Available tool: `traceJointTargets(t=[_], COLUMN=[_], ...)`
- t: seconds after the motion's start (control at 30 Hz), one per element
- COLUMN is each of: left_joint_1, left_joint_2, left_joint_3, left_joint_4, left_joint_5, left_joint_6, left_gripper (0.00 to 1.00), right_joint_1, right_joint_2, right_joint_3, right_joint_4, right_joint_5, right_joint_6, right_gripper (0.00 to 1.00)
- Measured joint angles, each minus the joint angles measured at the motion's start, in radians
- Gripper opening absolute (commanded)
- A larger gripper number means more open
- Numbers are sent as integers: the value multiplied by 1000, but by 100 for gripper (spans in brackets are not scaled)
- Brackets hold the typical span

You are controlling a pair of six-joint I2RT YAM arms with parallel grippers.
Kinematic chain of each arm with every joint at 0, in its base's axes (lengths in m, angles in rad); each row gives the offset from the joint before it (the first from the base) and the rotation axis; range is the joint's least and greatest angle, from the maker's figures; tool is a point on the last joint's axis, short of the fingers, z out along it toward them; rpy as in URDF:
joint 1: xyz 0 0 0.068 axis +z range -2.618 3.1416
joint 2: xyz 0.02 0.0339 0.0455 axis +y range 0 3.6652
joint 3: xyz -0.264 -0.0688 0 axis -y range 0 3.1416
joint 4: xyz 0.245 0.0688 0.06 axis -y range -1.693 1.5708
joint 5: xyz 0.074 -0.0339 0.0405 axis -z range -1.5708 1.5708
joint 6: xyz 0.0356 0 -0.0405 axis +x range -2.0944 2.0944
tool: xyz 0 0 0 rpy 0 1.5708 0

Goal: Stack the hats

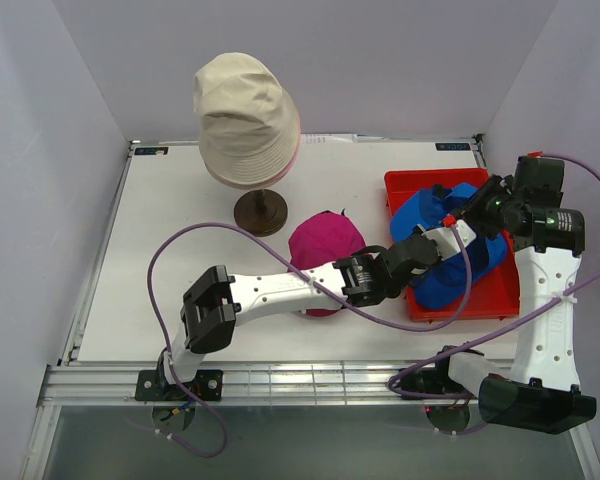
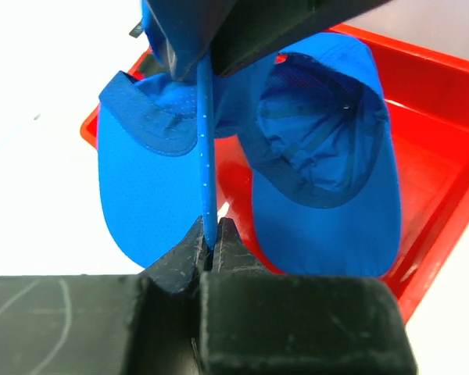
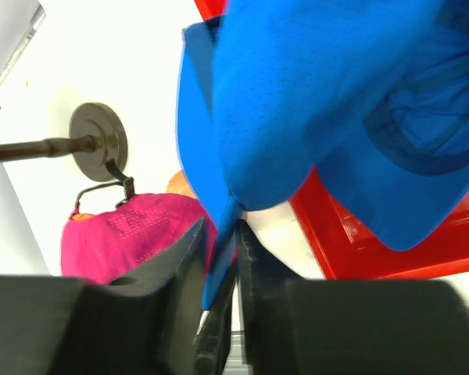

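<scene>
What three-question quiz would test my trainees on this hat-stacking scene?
1. True or false: the magenta cap lies inside the red tray.
2. What do the left fingers pinch? A) magenta cap B) blue cap C) red tray
3. Which hat sits highest, above the brown stand?

Key: 1 false, it lies on the table beside the tray. 2 B. 3 the beige hat.
</scene>
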Motion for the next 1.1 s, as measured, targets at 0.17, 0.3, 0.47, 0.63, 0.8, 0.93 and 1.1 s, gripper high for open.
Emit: traceJointTargets(t=[0.17,0.3,0.47,0.63,0.8,0.93,1.1], left_joint_1=[5,23,109,275,442,456,429], left_joint_2=[0,0,-35,-159,-285,-352,-449], left_joint_3=[39,101,118,-98,-355,-468,-577], left_joint_4=[-46,-87,-107,-1,175,297,477], left_joint_5=[63,117,272,507,671,727,750], left_joint_6=[-41,-125,-313,-560,-817,-960,-1115], left_gripper=[0,0,0,0,0,0,0], right_joint_1=[0,0,0,0,0,0,0], right_joint_2=[-2,19,57,84,87,79,40], right_joint_3=[16,113,246,327,355,343,267], right_joint_4=[5,-1,34,80,118,147,175], right_joint_5=[-16,-29,-60,-107,-152,-166,-179], right_joint_6=[-5,-2,8,21,27,26,23], right_gripper=[58,72,82,92,93,93,93])
